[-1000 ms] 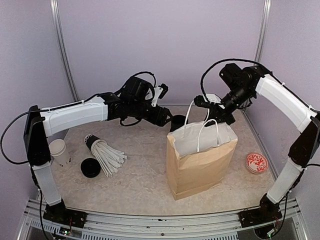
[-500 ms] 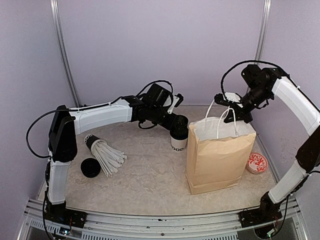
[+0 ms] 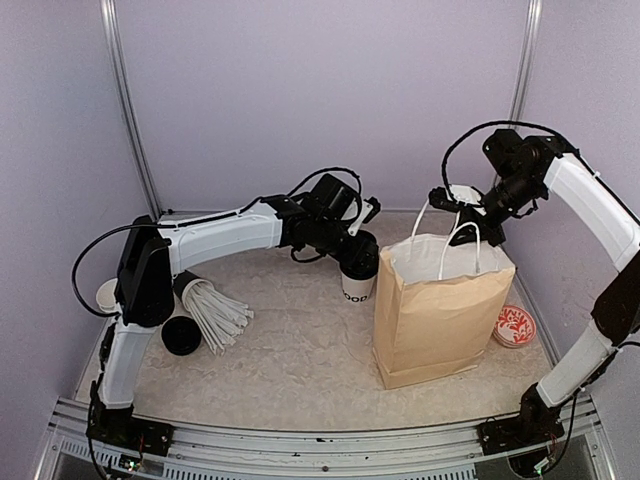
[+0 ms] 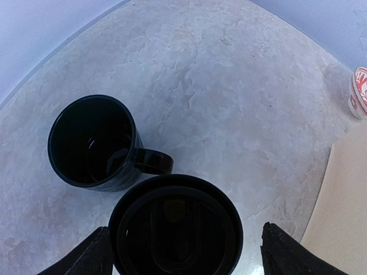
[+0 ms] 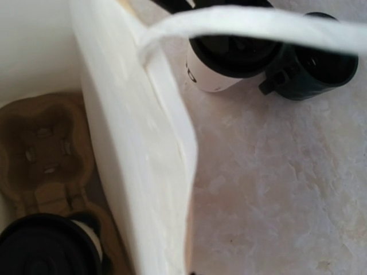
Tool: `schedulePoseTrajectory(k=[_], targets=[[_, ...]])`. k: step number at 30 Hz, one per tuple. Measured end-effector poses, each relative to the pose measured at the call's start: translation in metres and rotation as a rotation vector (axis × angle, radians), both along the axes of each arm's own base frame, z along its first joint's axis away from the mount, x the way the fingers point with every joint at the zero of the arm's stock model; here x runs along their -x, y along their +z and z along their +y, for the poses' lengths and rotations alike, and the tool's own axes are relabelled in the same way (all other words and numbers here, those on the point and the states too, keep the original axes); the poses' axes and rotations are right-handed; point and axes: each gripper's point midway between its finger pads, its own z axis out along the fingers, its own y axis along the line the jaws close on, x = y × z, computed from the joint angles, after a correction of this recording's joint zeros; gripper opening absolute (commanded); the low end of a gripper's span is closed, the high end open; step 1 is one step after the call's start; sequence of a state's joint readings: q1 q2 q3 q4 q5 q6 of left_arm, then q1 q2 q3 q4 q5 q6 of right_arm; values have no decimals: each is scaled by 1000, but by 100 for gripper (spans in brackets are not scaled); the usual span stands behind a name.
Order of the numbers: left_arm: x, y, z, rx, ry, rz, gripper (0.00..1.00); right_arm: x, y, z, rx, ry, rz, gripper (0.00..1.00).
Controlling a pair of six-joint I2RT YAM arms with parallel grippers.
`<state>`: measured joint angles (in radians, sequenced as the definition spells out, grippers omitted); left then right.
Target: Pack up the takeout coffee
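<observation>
Two takeout coffees show: one already down inside the bag, one on the table just left of it.

From the top view, the paper bag (image 3: 440, 315) stands upright with its mouth open. The loose cup (image 3: 355, 282) sits close to the bag's left wall with its lid on. The left gripper (image 3: 357, 256) hangs right over that lid. The right gripper (image 3: 462, 210) is at the bag's back rim among the white handles (image 3: 440, 245); I cannot tell from here whether it pinches one. Well left of the bag lies a black cup of straws (image 3: 205, 300).

In the left wrist view, the fingers (image 4: 97, 255) are spread wide and straddle the black lid (image 4: 175, 229), one nearly against it and the other apart. A dark mug (image 4: 92, 140) stands just beyond the cup on the side away from the bag, its handle pointing at the cup. I'd centre first, drop below the lid's rim, and close on the paper wall gently, keeping clear of that handle.

In the right wrist view, its own fingers don't show. Inside the bag's left wall (image 5: 132, 143) lies a cardboard carrier (image 5: 40, 143), with the packed cup (image 5: 49, 252) seated in it. To my eye the loose cup should go up over the rim, stay upright, and come down into a free pocket.
</observation>
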<state>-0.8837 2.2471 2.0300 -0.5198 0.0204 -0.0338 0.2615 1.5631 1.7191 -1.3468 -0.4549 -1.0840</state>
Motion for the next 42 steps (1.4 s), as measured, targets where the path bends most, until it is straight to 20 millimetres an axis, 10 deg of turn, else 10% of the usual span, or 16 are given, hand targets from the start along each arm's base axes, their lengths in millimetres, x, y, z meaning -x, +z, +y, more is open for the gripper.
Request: schedulePoseTrajectory(k=[42], targets=[[-17, -9, 8, -70, 86, -36, 88, -2, -5, 0, -4, -7, 6, 0]])
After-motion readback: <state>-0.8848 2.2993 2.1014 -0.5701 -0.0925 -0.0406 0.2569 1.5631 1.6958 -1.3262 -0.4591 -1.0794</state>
